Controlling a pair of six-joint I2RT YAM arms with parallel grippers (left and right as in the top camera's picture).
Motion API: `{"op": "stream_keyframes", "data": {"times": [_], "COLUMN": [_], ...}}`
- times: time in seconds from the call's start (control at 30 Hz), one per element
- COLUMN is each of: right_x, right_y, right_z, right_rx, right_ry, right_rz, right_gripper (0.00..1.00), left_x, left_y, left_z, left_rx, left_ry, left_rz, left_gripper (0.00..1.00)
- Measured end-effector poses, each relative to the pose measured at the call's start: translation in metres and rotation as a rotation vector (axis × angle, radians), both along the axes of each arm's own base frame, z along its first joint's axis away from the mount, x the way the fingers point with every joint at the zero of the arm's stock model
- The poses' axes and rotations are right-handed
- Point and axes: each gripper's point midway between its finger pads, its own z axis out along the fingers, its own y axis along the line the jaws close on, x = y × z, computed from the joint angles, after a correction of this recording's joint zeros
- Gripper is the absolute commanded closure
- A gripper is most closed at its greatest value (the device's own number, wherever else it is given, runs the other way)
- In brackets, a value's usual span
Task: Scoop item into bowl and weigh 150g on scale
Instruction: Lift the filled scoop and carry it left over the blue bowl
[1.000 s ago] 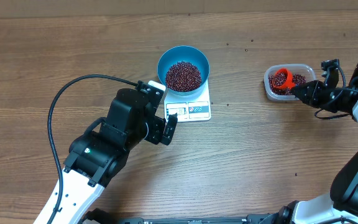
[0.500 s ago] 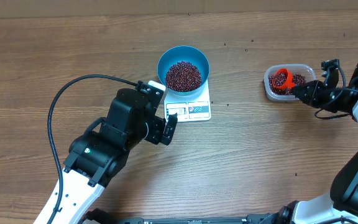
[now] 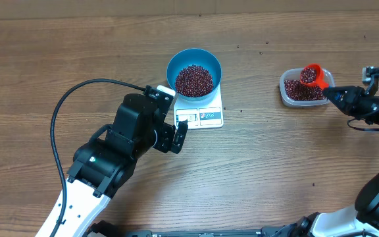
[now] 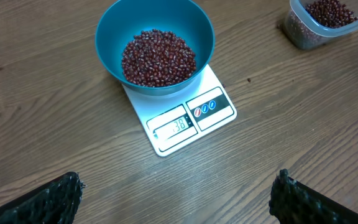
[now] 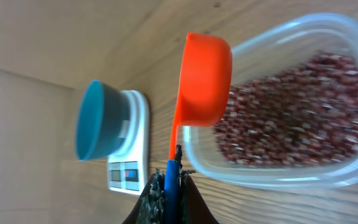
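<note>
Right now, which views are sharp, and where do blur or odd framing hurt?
Overhead: evenly lit and sharp, no glare on the blue bowl. Left wrist: crisp on the scale, though the left end effector shows only as dark underexposed corners. Right wrist: scene tipped sideways, beans in the clear tub smeared, orange scoop soft-edged.

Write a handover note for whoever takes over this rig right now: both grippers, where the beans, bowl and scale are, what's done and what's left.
Left gripper: open, empty, hovering in front of the scale.
Right gripper: shut on the handle of the orange scoop, which is loaded and raised over the clear tub.
Blue bowl: on the scale, with a heap of beans in it.
Done: bowl partly filled.
Left: tip this scoopful in, then check the display, which is not clearly legible here, and adjust to target.
</note>
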Motion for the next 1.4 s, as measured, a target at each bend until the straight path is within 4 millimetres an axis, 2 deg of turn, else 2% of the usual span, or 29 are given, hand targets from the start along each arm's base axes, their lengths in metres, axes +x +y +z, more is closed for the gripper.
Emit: {"op": "stream_keyframes", "data": {"times": [0.37, 0.93, 1.4], "right_x": [0.002, 0.012, 0.01], "right_y": [0.028, 0.127, 0.176], "right_z": [0.024, 0.033, 0.036], "right_rx": [0.129, 0.131, 0.118], "right_ry": [-0.085, -0.151, -0.198], "right_rz": [0.086, 0.364, 0.499], "right_gripper": [0.96, 0.96, 0.96], "left_x": [0.0, 0.0, 0.0], "left_y": [0.0, 0.0, 0.0], "left_z": [0.0, 0.0, 0.0], "left_rx": [0.0, 0.0, 0.0], "left_ry": [0.0, 0.0, 0.0], "left_rz": [0.0, 0.0, 0.0], "left_gripper": [0.0, 0.0, 0.0]}}
